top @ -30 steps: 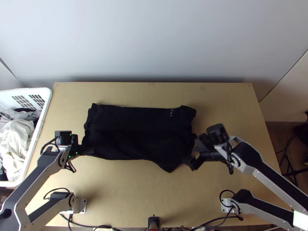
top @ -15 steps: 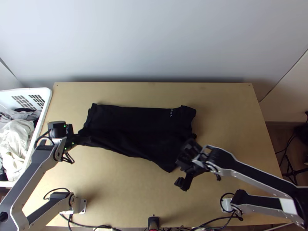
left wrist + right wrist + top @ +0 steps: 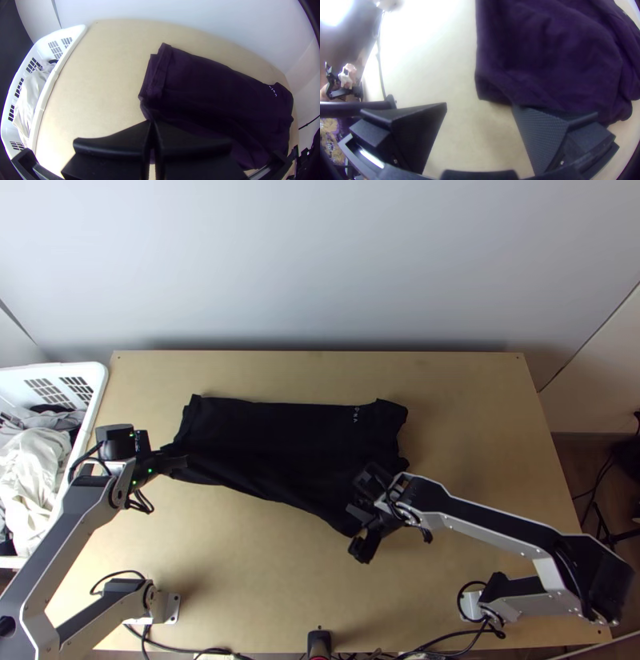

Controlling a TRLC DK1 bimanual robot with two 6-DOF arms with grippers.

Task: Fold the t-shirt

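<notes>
At eight o'clock, green lights (image 3: 150, 470) dot our left arm (image 3: 54, 544); we have silver-grey links (image 3: 549, 573), black joints (image 3: 612, 580), looping cables (image 3: 142, 502).

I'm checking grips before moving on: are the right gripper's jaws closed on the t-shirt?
No, the jaws of the right gripper stand wide apart, with bare wooden table visible between them.

My left gripper (image 3: 181, 463): fingers pressed together. My right gripper (image 3: 355, 529): fingers wide apart. My left arm (image 3: 58, 550) and right arm (image 3: 496, 522) bend outward.
</notes>
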